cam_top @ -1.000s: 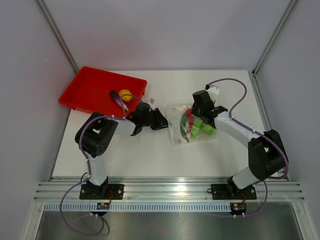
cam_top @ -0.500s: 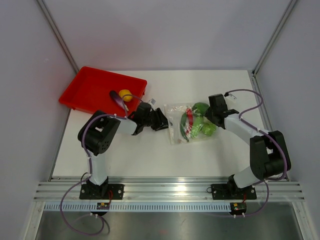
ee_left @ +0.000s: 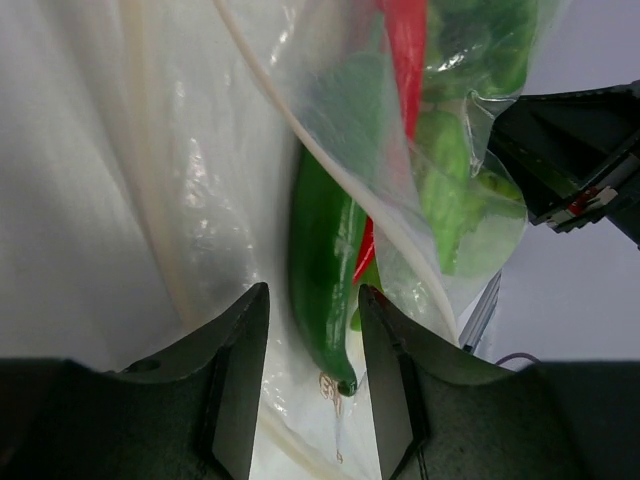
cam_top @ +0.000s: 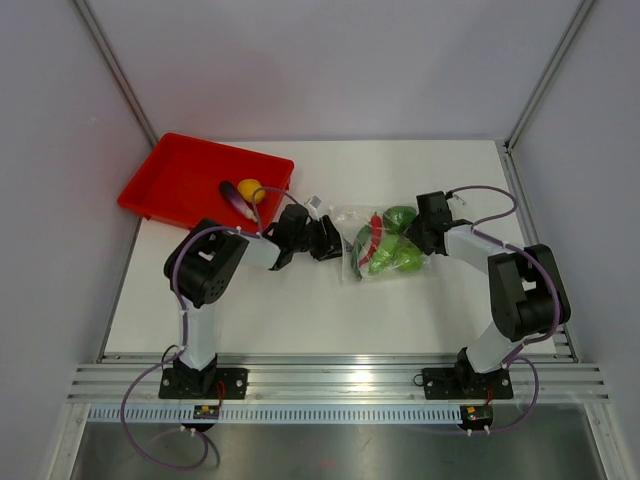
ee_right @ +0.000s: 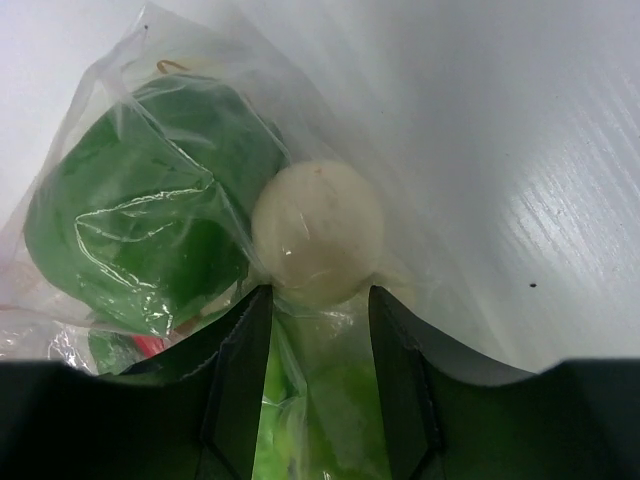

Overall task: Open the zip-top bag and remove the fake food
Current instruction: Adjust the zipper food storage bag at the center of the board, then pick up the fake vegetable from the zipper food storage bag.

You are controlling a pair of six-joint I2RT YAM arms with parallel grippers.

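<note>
White worktop (cam_top: 300, 310) is carrying the zip-top bag (cam_top: 352, 244) mid-scene, green food (cam_top: 395, 255) remaining inside, while we are reaching with left tool (ee_left: 312, 330) parted and right tool (ee_right: 318, 330) parted at the bag.

The left gripper (cam_top: 330, 241) has slid right across the white table to the left edge of the small clear crinkly plastic bag (cam_top: 385, 243), its jaws wider than before. The right gripper (cam_top: 421, 240) has swung down and rightward to the bag's right side, and the bag now looks bunched and narrower.
</note>
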